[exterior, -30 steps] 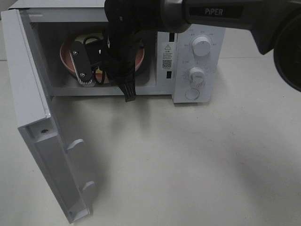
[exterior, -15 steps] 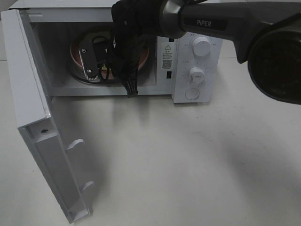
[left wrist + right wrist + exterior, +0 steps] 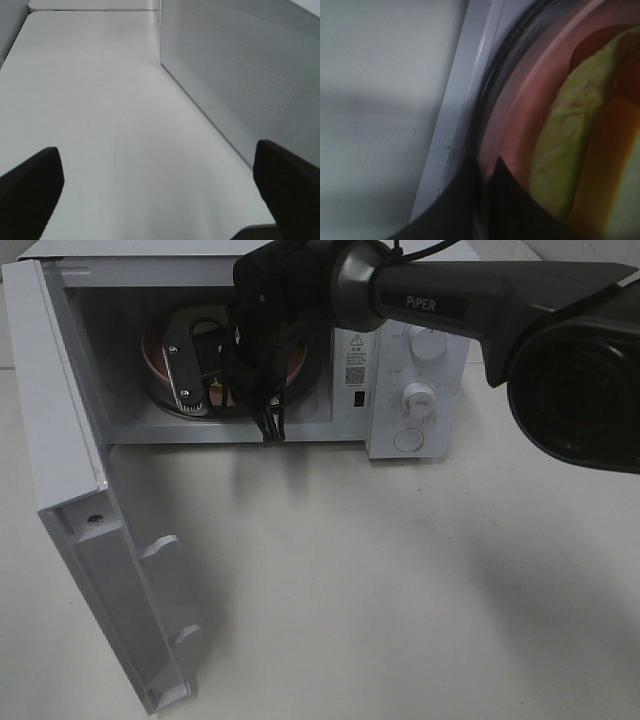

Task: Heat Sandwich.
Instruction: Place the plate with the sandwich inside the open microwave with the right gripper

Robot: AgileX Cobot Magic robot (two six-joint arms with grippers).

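1. Pinching the rim of the pink plate (image 3: 520, 115), that's how the right gripper (image 3: 198, 368) reads in the wrist view: one dark fingertip (image 3: 507, 200) lies over the rim and a darker shape sits under it, so I judge it clamped on the plate, not on the food.
2. Just beyond the tips lies the sandwich (image 3: 565, 145), pale green filling showing, riding on that plate and well inside its rim. It is clear of the fingers.
3. Under and around the plate on the near side of the tips curves the turntable (image 3: 507, 65). Whether the plate is fully settled on it, I cannot tell.
4. Good practice from here, as I see it: lower until the plate sits flat and roughly centred on the turntable, then part the fingers just enough to free the rim, so nothing gets flicked.
5. Behind the wrist runs the white sill (image 3: 465, 95) of the microwave (image 3: 350, 300). The exit should be straight back and level, with the wrist cabling kept off that edge.
6. Off to the pincer's side stands the door (image 3: 90, 540), swung wide, waiting to be closed once the arm is out.
7. On the other side, past the cavity wall, are the upper knob (image 3: 428, 340) and lower knob (image 3: 418, 398), needed last.
8. Farthest off, the left gripper (image 3: 160, 200) hangs spread wide over the table (image 3: 100, 100), beside the outer face of the microwave's open door, holding nothing.
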